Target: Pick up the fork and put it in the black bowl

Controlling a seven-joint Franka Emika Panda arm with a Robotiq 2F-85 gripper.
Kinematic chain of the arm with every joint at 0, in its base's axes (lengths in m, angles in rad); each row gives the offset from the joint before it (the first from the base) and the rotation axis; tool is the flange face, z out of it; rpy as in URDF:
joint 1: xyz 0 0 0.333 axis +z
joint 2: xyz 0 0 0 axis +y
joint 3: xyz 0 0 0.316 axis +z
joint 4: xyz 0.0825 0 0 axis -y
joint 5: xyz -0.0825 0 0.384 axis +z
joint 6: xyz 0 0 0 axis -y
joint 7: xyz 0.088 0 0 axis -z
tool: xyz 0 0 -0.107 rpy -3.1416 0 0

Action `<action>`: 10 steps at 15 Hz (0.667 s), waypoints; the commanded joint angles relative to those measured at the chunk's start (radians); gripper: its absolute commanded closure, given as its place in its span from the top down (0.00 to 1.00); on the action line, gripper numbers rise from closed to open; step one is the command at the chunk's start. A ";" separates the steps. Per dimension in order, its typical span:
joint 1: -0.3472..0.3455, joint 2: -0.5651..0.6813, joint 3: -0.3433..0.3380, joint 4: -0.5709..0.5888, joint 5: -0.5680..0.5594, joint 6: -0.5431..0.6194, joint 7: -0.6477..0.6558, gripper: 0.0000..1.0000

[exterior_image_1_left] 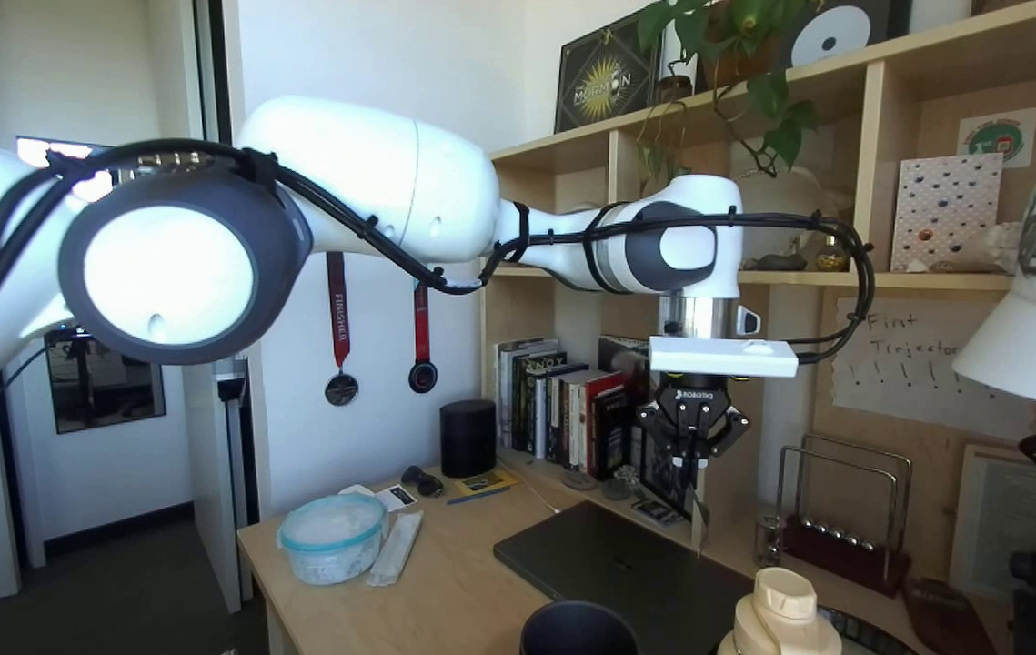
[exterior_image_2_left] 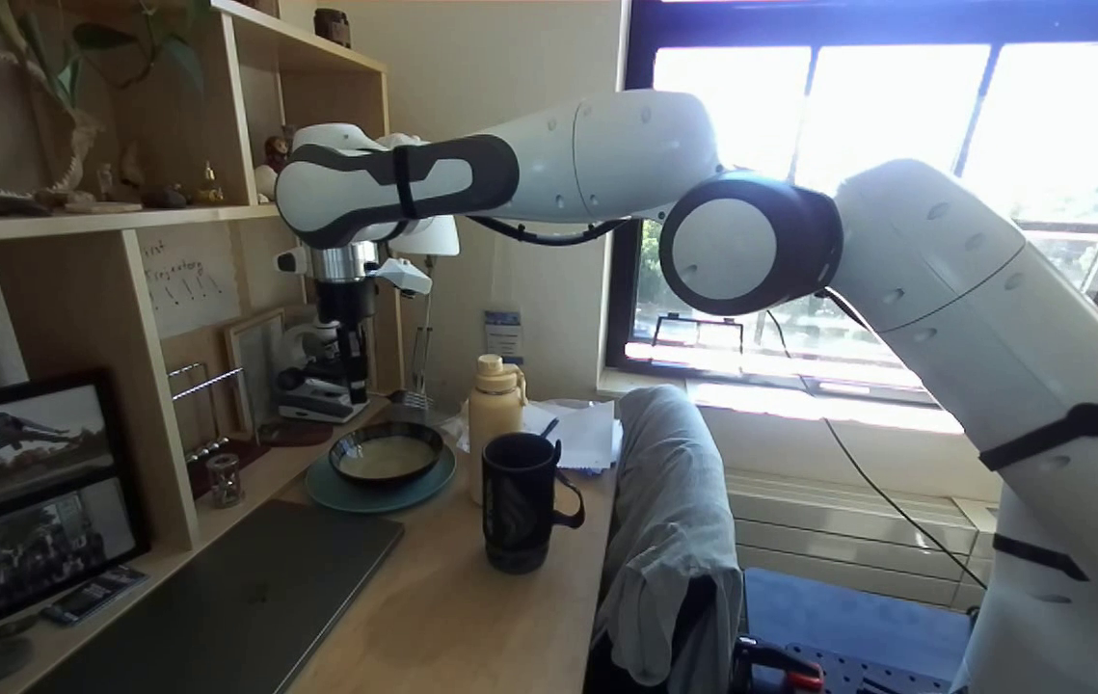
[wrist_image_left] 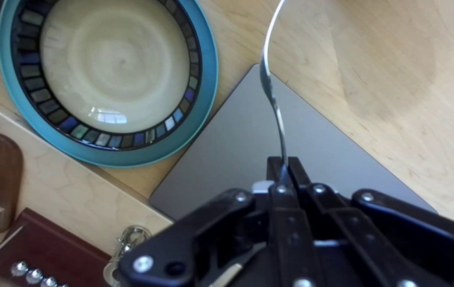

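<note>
your wooden desk [exterior_image_2_left: 471, 636] fills the lower middle of an exterior view, a shut dark laptop [exterior_image_2_left: 230, 598] lying on it at lower left, a bright window [exterior_image_2_left: 876, 116] at upper right, and a grey garment [exterior_image_2_left: 674, 511] hanging just beside the desk's edge. in an exterior view you also get wooden shelves [exterior_image_1_left: 869, 146] along the right and two medals [exterior_image_1_left: 342, 388] on the wall, left of centre.

the black bowl [exterior_image_2_left: 389, 458], dark at the rim and cream inside, sits on a teal plate [exterior_image_2_left: 375, 500]; both lie at upper left in the wrist view, a small reflection shining in the bowl. a black mug [exterior_image_2_left: 518, 506] and a capped yellow bottle [exterior_image_2_left: 495, 419] stand near the plate. what the translucent tub [exterior_image_1_left: 333, 553] at lower left holds, you can't tell.

your gripper [wrist_image_left: 283, 169] has its fingers [wrist_image_left: 273, 167] closed together on the fork [wrist_image_left: 266, 79], held up off the desk, right of the bowl in the wrist view.
</note>
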 commanded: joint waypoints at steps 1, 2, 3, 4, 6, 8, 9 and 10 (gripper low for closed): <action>0.001 0.004 -0.001 0.005 -0.001 0.000 0.000 0.04; 0.002 0.007 -0.001 0.008 -0.001 0.000 0.000 0.04; 0.002 0.008 -0.001 0.011 -0.001 0.000 0.000 0.04; 0.002 0.008 -0.001 0.012 -0.001 0.000 0.000 0.04; 0.002 0.008 -0.002 0.013 -0.001 0.000 0.000 0.04; 0.002 0.008 -0.002 0.013 -0.001 0.000 0.000 0.04; 0.002 0.008 -0.002 0.013 -0.001 0.000 0.000 0.04; 0.001 0.018 -0.001 0.026 -0.003 -0.007 -0.008 0.03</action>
